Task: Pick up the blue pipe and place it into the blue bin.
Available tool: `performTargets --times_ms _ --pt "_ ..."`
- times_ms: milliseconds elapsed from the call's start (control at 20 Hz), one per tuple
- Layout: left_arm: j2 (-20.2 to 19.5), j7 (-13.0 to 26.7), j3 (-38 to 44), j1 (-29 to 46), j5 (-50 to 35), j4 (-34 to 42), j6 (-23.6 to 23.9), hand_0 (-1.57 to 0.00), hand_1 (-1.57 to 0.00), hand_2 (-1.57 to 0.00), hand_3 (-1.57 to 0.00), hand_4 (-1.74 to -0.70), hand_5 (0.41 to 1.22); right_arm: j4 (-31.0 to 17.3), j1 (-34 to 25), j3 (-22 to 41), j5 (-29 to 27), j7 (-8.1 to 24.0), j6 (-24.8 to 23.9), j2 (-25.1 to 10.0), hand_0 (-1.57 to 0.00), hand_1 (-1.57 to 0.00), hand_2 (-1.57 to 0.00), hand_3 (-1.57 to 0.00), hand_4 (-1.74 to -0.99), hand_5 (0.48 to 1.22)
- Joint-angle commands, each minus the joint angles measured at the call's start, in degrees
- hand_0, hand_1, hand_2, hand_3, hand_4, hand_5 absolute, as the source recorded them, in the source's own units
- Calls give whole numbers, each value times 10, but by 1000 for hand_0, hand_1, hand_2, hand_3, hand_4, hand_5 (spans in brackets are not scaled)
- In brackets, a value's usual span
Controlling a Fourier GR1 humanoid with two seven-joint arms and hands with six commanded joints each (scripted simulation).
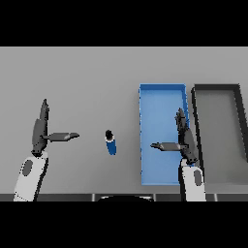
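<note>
Blue pipe [111, 143] stands, apparently upright, on the counter [97, 77] left of the bin [162, 97]. Left hand [41, 128] and right hand [184, 138] are both spread, empty.

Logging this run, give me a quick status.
Left hand open, idle at left. Right hand open, over blue bin. Blue pipe on table, untouched, left of bin. Nothing between them.

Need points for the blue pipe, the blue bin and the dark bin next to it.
blue pipe [111, 144]: head view, on its blue body below the dark cap.
blue bin [157, 104]: head view, on bare floor near its far end.
dark bin [218, 121]: head view, on its grey floor.
</note>
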State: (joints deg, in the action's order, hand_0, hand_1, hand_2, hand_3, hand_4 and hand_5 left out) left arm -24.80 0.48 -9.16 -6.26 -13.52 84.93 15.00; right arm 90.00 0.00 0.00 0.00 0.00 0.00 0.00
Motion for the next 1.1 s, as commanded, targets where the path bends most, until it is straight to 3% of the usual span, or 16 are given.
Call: performTargets --times_ms 0,250,350,500,750,900,1050 --pt "1 -2 -1 -1 1 0 1 1 1 1 1 -966 593 0 -1 -1 -1 0 0 -1 1 1 1 1 -1205 629" --pt "4 3 -4 -7 7 5 10 1 1 1 1 -966 593 -6 -5 -9 -7 1 3 -8 1 1 1 1 -1205 629" --pt "-56 -53 -27 21 14 -2 -86 1 1 1 1 -963 592 36 32 16 58 -74 16 -71 1 1 1 1 -1201 628" --pt "-79 -87 -37 28 20 -16 -131 1 1 1 1 -959 592 67 55 33 88 -69 19 -91 1 1 1 1 -1193 622" --pt "-103 -107 -51 39 -2 14 -193 1 1 1 1 -976 584 67 55 39 97 -60 22 -94 1 1 1 1 -1192 621" --pt "-134 -95 -71 55 -4 51 -233 1 1 1 1 -1026 549 60 50 42 98 -67 23 -91 1 1 1 1 -1179 616" --pt "-115 -66 -119 59 10 73 -258 1 1 1 1 -1095 510 58 46 36 92 -61 28 -98 1 1 1 1 -1173 616"
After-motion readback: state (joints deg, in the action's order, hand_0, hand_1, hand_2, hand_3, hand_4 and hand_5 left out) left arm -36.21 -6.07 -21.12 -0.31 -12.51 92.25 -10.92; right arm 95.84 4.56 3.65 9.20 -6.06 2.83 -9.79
